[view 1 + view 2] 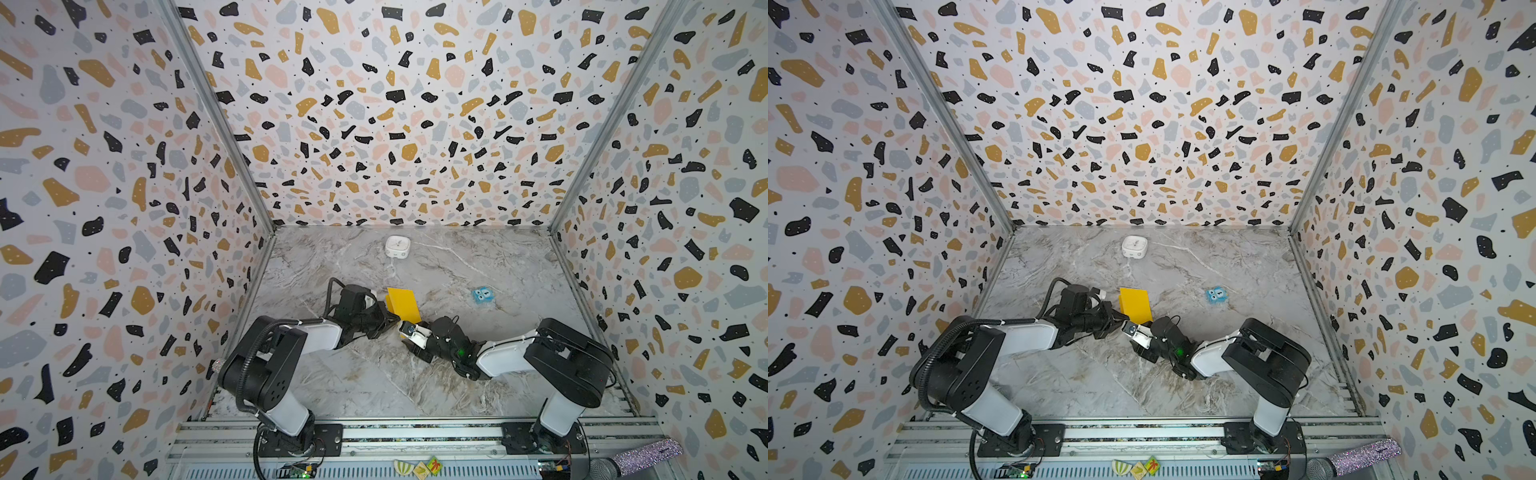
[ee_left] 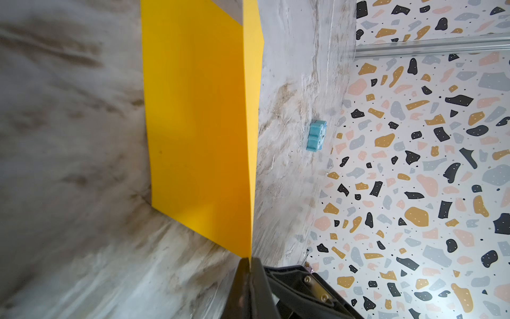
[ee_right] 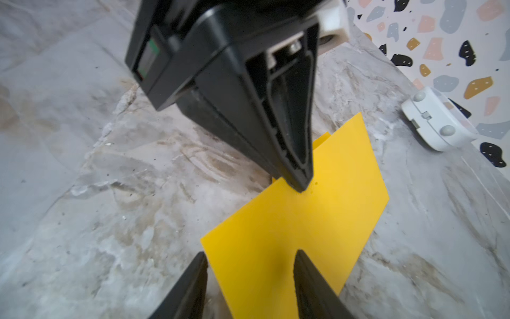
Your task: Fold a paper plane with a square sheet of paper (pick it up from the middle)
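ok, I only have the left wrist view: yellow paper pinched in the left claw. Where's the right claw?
Observer: Right claw is at the paper's near end, close to the left claw, jaws apart.
Operator: Gripping it?
Observer: Not visibly; paper shows in the gap between its fingers.
Operator: Anything else around?
Observer: A white box by the back wall, apart from both arms.

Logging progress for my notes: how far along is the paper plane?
Done: the sheet is loosely doubled over in half. In hand: the left pincer is shut on it, and the right pincer is open around its near edge. Left: no nose or wing folds yet.
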Motion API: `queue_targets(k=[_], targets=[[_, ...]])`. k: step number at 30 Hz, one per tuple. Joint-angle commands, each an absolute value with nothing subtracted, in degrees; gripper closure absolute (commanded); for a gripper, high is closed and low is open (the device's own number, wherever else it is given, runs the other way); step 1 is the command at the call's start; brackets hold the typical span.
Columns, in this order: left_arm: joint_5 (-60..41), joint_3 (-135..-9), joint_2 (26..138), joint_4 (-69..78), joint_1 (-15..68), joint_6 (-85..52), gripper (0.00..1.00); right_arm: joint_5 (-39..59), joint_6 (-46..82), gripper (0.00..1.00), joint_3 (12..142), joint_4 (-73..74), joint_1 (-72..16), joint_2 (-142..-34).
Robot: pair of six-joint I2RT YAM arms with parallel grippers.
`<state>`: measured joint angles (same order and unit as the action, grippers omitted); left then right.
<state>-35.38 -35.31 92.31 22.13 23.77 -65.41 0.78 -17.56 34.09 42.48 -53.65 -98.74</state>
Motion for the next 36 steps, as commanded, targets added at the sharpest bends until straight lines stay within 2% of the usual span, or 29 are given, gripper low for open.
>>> queue_targets(k=[1, 9, 14, 18, 23, 28, 36], targets=[[-34.92, -34.46, 91.60, 23.21, 23.59, -65.46, 0.97, 0.06, -18.54, 0.55, 34.84, 45.20, -53.80, -97.76], [-34.75, -34.46, 91.61, 22.77, 23.56, -65.13, 0.91, 1.99, -18.72, 0.85, 34.03, 44.81, -53.79, -97.03], [-32.05, -35.36, 90.79, 16.82, 21.76, -59.92, 0.70, 5.12, -16.98, 0.97, 34.10, 41.61, -53.86, -95.89], [-26.62, -37.39, 88.95, 6.55, 17.70, -49.23, 0.59, 7.96, -12.86, 0.98, 33.68, 37.55, -53.74, -94.66], [-23.49, -41.57, 84.40, -0.82, 16.46, -41.59, 0.55, 13.81, -6.65, 0.97, 33.91, 31.77, -53.79, -93.43], [-24.36, -41.75, 81.05, 0.97, 17.51, -40.00, 0.55, 20.09, -0.50, 0.97, 33.53, 30.40, -53.71, -93.88], [-23.73, -44.93, 88.77, 0.17, 24.19, -37.56, 0.63, 22.63, 2.82, 0.97, 33.13, 32.10, -53.78, -94.52]])
